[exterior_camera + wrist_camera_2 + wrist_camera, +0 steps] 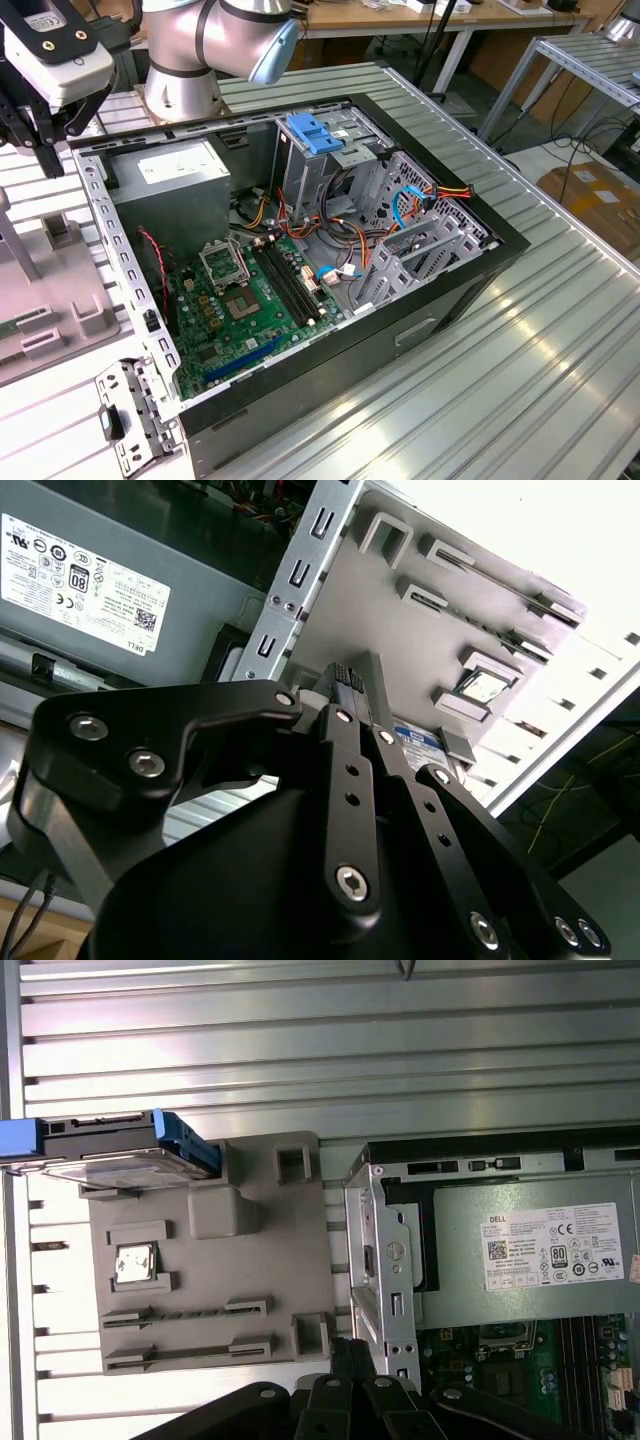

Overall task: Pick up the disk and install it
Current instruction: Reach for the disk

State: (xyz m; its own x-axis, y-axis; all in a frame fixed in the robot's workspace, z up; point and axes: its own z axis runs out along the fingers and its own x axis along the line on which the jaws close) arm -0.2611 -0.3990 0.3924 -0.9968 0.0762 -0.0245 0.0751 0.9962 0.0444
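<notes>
Pincer [355,678] closed on nothing, I hang at the exterior view's left over the grey plastic holder tray [60,290] on the ribbed metal surface [480,380]. The flat silver metal disk with blue plastic side rails [120,1155] lies on one end of that tray, apart from me. Further right stands the open black computer case [330,380], with its boxy grey power supply [170,190] inside.

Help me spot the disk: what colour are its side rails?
Blue; the disk shows best in the first wrist view.
</notes>
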